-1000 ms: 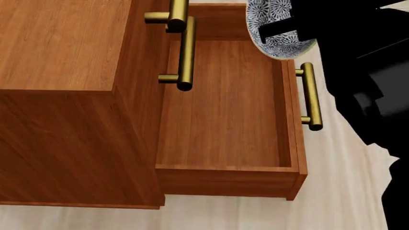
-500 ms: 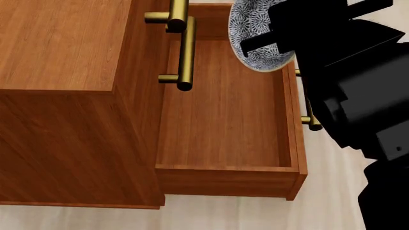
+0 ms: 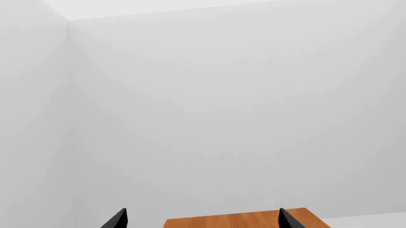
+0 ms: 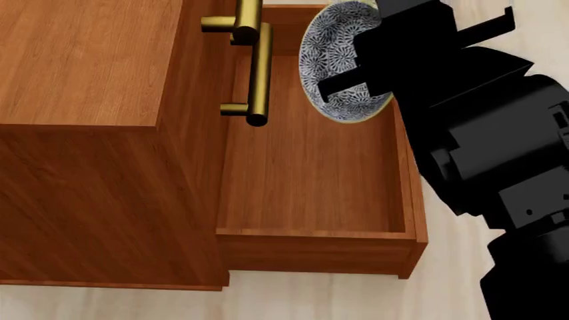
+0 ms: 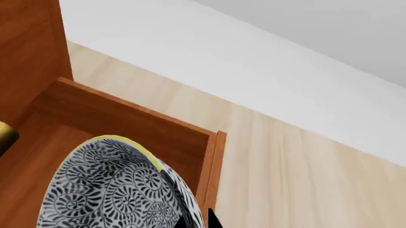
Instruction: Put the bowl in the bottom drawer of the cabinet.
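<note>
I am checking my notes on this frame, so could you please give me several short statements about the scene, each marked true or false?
1. The reddish-brown wooden bottom drawer is pulled open. True.
2. The blue-grey floral bowl rests flat on the drawer floor. False: it is tilted, held by the right gripper above the drawer.
3. The drawer floor is bare. True.
4. The left gripper holds a brass handle. False: its fingers stand apart, holding nothing.
</note>
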`<state>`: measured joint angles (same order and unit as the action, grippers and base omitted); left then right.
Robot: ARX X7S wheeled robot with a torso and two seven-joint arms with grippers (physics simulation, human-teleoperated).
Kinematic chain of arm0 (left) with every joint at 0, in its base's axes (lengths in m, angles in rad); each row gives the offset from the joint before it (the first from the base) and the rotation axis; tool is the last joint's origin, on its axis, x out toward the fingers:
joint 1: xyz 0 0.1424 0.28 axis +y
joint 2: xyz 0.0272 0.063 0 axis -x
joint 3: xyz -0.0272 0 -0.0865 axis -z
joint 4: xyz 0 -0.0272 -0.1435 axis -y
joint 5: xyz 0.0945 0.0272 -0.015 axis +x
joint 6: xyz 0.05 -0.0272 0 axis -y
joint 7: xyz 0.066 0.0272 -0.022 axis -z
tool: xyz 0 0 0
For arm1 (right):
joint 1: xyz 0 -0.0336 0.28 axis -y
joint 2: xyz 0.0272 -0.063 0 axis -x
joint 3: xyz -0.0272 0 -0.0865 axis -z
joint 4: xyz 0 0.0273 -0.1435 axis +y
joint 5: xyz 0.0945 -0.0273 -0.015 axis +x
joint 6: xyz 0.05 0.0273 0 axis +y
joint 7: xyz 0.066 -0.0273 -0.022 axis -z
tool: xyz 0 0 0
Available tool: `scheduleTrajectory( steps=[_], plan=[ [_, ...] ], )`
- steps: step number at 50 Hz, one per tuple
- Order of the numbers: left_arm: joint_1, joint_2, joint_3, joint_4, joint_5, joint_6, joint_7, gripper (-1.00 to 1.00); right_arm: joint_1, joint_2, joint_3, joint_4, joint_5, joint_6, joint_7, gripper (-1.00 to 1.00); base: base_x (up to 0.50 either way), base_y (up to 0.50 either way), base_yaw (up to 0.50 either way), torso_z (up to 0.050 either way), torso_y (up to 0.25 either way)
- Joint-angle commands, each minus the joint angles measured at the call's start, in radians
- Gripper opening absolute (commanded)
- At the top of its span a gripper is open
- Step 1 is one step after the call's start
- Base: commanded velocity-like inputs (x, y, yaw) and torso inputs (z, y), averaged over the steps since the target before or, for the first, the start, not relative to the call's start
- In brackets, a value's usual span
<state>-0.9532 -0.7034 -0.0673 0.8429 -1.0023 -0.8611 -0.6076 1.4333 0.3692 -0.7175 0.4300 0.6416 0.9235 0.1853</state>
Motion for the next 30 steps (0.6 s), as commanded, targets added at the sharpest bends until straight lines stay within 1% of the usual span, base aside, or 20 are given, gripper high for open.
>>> scheduleTrajectory(
  steps=[1,30],
  plan=[
    [0.001,-0.002,0.003,-0.003,0.002,0.005,0.000,1.00,-0.002,-0.004,-0.017,-0.001,-0.008,0.002,-0.036,-1.00,0.00,0.00,0.00,0.000,0.000],
    [0.000,-0.015,0.003,-0.002,-0.006,0.009,-0.008,1.00,-0.022,-0.007,-0.066,0.007,-0.006,-0.009,-0.106,-1.00,0.00,0.00,0.00,0.000,0.000]
  ],
)
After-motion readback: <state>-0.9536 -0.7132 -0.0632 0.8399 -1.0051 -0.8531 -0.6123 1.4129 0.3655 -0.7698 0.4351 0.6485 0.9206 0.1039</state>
